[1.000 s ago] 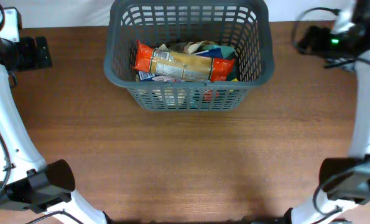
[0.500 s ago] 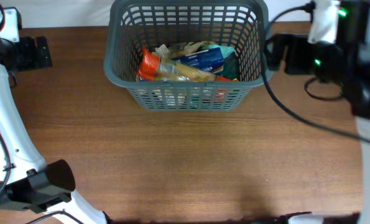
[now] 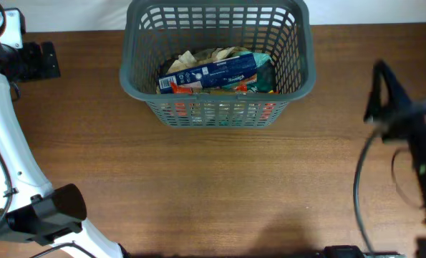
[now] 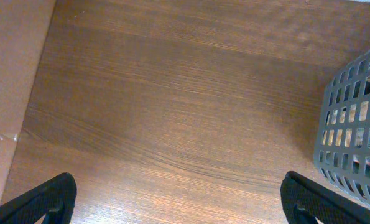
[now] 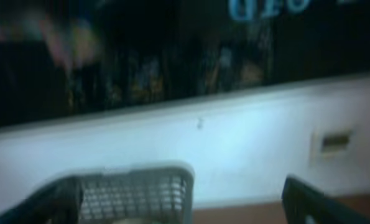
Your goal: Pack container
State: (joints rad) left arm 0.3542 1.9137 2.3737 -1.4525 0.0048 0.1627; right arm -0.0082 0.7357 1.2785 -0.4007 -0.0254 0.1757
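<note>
The dark grey basket (image 3: 220,107) stands at the back middle of the table and holds several snack packets, with a blue packet (image 3: 216,74) on top. My left gripper (image 4: 185,202) is open and empty over bare table, left of the basket (image 4: 352,137); in the overhead view it is at the far left (image 3: 37,61). My right gripper (image 5: 181,211) is open and empty, its view blurred, with the basket's rim (image 5: 132,180) low at the left. My right arm (image 3: 402,118) is a blur to the right of the basket.
A white wall (image 5: 234,143) runs behind the table. The white arm links and dark bases stand at the front left (image 3: 51,211) and along the right edge. The brown floor (image 4: 10,93) shows beyond the table's left edge.
My right arm has swung from beside the basket's right side toward the front right. The orange-ended packet that lay across the top has sunk partly from sight; a blue packet now shows on top.
</note>
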